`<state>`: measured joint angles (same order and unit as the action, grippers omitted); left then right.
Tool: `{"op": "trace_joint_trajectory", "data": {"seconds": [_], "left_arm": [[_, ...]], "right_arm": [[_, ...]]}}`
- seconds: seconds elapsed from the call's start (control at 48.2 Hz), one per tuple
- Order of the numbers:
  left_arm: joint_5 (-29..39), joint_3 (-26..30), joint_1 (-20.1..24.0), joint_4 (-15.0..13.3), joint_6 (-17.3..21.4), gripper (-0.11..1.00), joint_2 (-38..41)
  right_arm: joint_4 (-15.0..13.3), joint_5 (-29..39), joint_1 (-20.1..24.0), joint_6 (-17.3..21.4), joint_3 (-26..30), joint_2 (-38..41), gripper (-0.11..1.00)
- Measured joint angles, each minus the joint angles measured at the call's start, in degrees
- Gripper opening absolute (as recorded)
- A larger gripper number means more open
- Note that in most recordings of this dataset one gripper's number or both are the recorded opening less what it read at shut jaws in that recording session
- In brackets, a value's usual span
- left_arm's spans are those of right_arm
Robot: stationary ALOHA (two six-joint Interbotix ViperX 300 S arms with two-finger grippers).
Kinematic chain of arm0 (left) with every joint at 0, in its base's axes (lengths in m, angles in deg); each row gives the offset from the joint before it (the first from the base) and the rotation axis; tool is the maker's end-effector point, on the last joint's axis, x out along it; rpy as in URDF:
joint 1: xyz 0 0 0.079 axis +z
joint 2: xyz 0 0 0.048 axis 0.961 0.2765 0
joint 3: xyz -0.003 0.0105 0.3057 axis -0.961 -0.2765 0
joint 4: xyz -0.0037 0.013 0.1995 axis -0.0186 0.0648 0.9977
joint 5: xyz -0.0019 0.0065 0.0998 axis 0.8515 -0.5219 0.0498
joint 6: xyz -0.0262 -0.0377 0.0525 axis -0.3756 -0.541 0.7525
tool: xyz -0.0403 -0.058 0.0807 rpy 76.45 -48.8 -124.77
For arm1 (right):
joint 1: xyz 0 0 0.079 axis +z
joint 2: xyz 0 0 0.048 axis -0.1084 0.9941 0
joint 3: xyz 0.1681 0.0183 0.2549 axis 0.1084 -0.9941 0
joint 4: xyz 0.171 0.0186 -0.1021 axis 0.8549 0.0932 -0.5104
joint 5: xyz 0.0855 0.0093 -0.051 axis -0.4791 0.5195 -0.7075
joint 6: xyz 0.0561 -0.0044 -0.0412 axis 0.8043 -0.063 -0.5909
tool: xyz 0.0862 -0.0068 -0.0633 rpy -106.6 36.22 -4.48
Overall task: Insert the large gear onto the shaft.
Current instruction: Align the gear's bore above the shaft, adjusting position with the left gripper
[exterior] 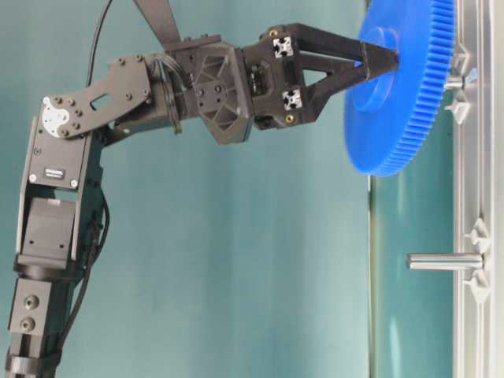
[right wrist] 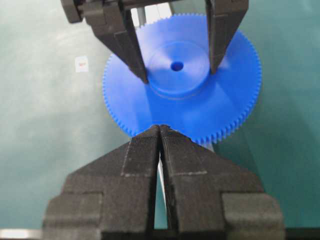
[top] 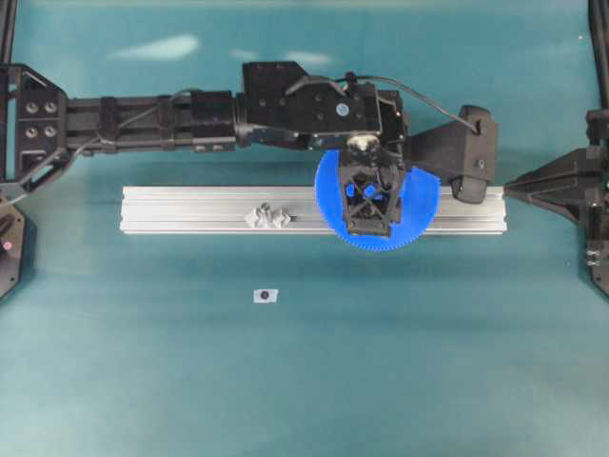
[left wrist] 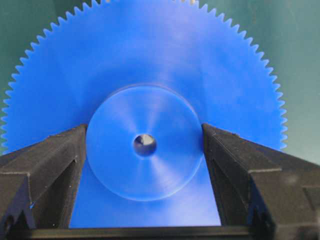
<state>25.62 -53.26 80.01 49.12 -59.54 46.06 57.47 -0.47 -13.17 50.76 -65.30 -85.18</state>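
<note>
Large gear held by its hub over the rail, close to a pin.

The large gear (left wrist: 145, 100) is clamped at its raised hub between the 2 fingers (left wrist: 45, 165) of the left gripper (top: 367, 195) and is held over the aluminium rail (top: 190, 211). In the table-level view a short pin shows just behind its back face. Whether this is the shaft (exterior: 453, 81) cannot be told for certain, as a 2nd, longer pin (exterior: 443, 261) stands further along the rail. The right gripper (right wrist: 160, 131) is pressed closed on nothing. The gear is judged light, rigid and smooth-faced; the hub is the soundest hold, since the fine teeth could be chipped and the bore (left wrist: 144, 145) must be kept unobstructed.
</note>
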Motion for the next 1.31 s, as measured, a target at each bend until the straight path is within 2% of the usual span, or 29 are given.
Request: {"op": "trace_joint_trajectory", "data": {"seconds": [0.249, 0.457, 1.142, 1.308], "left_arm": [[-2.37, -3.96, 0.79, -0.35, 0.26, 0.76, -2.11], [-6.15, -3.96, 1.05, -0.26, 0.18, 0.76, -1.93], [-4.31, -2.99, 1.41, -0.35, 0.09, 0.77, -1.67], [-3.87, -2.64, 0.79, -0.35, -0.09, 0.86, -1.58]], "right_arm": [[0.0, -0.09, 0.0, 0.0, 0.0, -0.35, 0.09], [0.0, -0.09, 0.0, 0.0, 0.0, -0.35, 0.09], [0.0, 0.09, 0.0, 0.0, 0.0, -0.44, 0.09], [0.0, 0.0, 0.0, 0.0, 0.0, -0.44, 0.09]]}}
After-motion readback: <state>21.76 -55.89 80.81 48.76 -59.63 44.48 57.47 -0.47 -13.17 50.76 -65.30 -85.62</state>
